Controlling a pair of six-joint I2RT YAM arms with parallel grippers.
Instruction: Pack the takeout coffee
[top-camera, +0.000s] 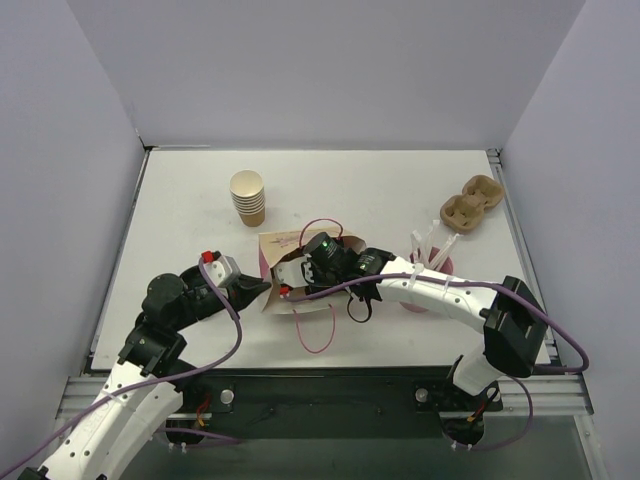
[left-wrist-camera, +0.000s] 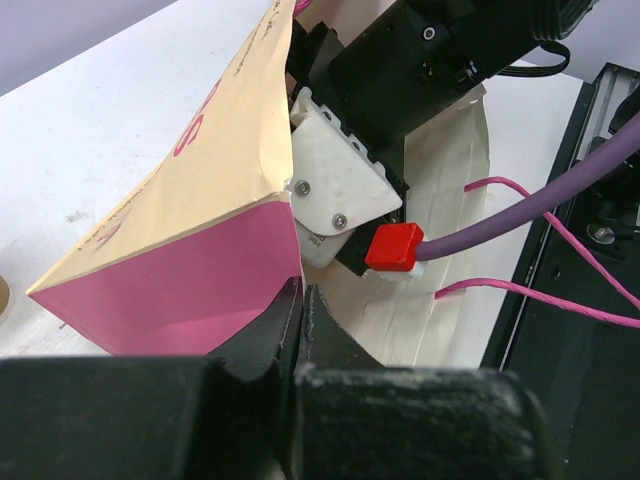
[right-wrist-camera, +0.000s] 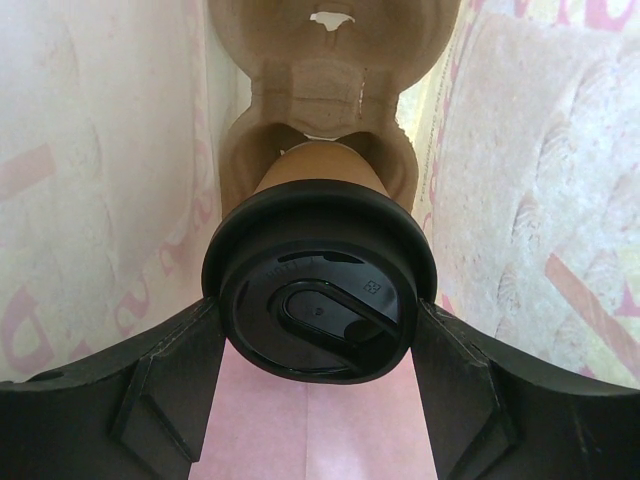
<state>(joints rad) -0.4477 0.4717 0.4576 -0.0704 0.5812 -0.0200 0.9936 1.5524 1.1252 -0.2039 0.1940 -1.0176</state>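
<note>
The takeout coffee (right-wrist-camera: 318, 300), a tan cup under a black lid, is inside the paper bag (right-wrist-camera: 100, 150). Its base rests in a pocket of a brown pulp carrier (right-wrist-camera: 330, 60) deep in the bag. My right gripper (right-wrist-camera: 318, 318) is shut on the lid, one finger touching each side. The bag (top-camera: 280, 243) stands upright at the table's middle with the right gripper (top-camera: 295, 275) reaching into its mouth. My left gripper (left-wrist-camera: 300, 300) is shut, pinching the rim of the bag (left-wrist-camera: 190, 200) at its pink side panel.
A stack of lidless tan cups (top-camera: 248, 197) stands behind the bag on the left. A second pulp carrier (top-camera: 470, 204) lies at the back right. A pink cup with white straws (top-camera: 428, 252) stands behind the right forearm. One of the bag's pink handles (top-camera: 318, 335) trails toward the near edge.
</note>
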